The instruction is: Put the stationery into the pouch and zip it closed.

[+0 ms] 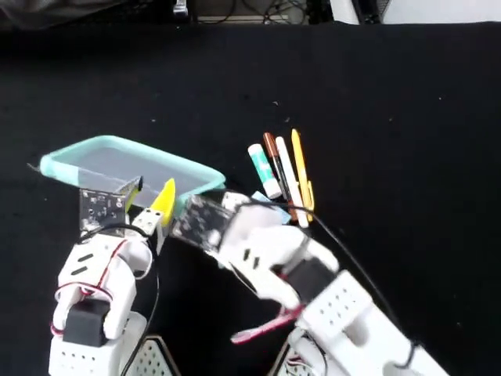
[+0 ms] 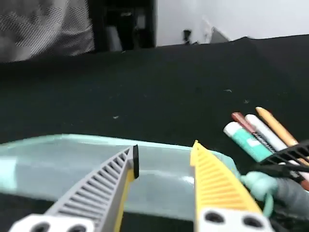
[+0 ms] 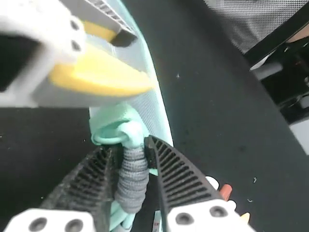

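My right claw is clamped on the grey braided cord pull at one end of the translucent mint-green zip pouch. The pouch is held up by its right end above the black cloth-covered worktop, left of centre and about midway between the near and far edges. My left claw hangs spread just over the pouch, gripping nothing. A teal-and-white glue stick, a brown pen, a white pen and an orange pen lie side by side on the cloth, just off the pouch's right end.

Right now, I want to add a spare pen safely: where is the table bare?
Bare table beyond the pouch and pens, and right of the pens. Crowded at the pouch's near end, where left gripper hovers and right gripper clamps the zip pull.
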`<state>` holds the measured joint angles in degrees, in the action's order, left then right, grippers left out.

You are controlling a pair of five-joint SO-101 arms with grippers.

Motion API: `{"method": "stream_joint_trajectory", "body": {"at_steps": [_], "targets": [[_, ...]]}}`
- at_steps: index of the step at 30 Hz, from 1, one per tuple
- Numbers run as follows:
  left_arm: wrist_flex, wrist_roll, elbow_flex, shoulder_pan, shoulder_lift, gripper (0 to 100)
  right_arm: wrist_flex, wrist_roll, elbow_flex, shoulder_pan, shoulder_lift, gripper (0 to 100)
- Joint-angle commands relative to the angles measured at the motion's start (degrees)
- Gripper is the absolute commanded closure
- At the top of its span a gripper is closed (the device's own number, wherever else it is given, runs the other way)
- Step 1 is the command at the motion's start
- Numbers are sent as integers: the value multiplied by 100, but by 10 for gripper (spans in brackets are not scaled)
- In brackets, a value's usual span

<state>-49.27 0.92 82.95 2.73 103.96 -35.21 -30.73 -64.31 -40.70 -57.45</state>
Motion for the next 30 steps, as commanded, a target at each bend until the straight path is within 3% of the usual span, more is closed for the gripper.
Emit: {"method": "stream_joint_trajectory", "body": {"at_steps": [1,6,22,26,30], "targets": [[-299,-9,-541,-224,18,796,308,62,655,-79,611,986],[-598,18,-690,145,18,795,624,26,1068,-79,716,986],[-545,26,-778,75,18,797,-888,-510,2747,-492,716,986],[-185,44,-382,-497,9,798,-853,-510,1868,-475,831,986],[756,44,365,-1218,9,798,-97,-501,400,-246,743,986]]}}
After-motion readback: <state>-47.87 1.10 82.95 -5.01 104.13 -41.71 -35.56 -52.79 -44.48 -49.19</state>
